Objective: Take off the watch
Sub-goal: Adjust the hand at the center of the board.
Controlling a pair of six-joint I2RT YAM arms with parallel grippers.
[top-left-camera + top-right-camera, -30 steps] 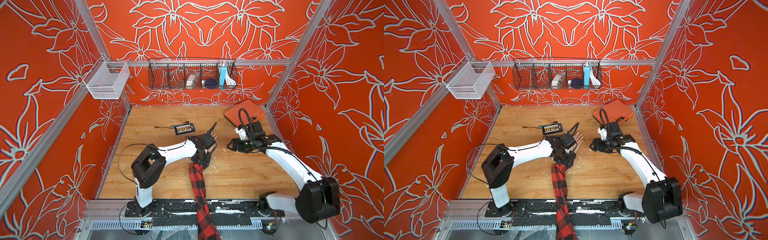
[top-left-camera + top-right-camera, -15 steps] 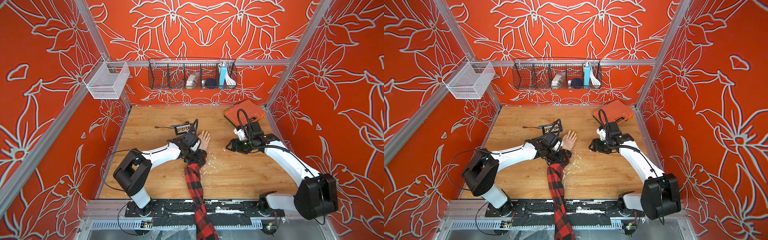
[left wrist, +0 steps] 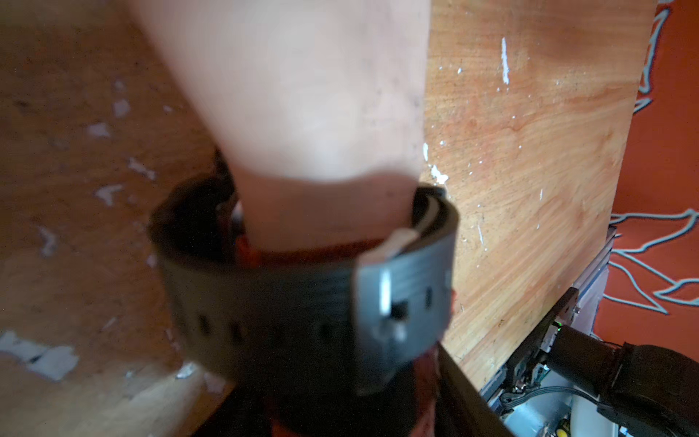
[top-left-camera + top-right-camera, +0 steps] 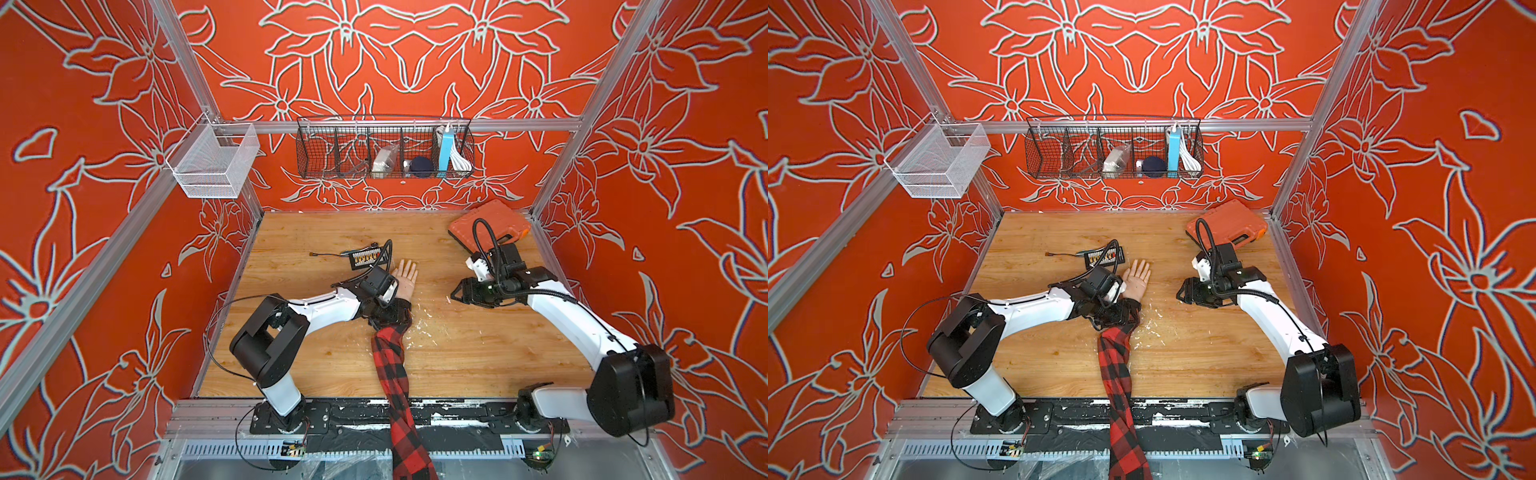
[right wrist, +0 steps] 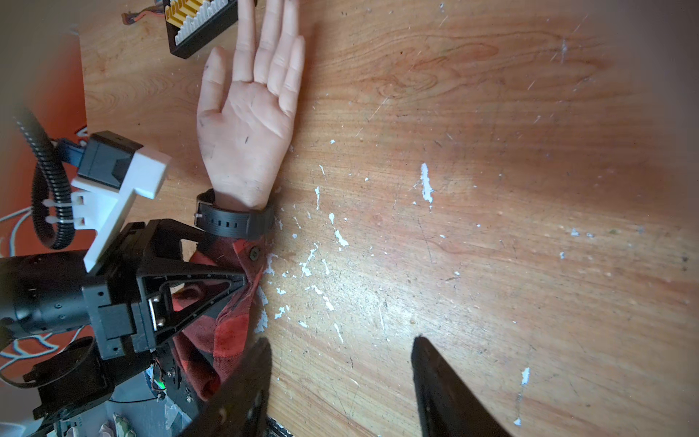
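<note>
In both top views the mannequin hand (image 4: 405, 275) lies palm up on the wooden table (image 4: 457, 353). The left gripper (image 4: 385, 312) sits over its wrist at the plaid sleeve (image 4: 388, 365), and the right gripper (image 4: 456, 293) hovers well apart.

The left wrist view shows the watch (image 3: 302, 314) strapped round the wrist, its buckle (image 3: 391, 302) fastened. The left fingers are spread.

The right wrist view shows the right fingers (image 5: 249, 378) spread and empty.

The step in hand is probably unfastening. The next move calls for working the strap end free of the buckle.

Watch (image 5: 232, 224) around wrist (image 5: 236, 201) on table (image 5: 472, 196)
</note>
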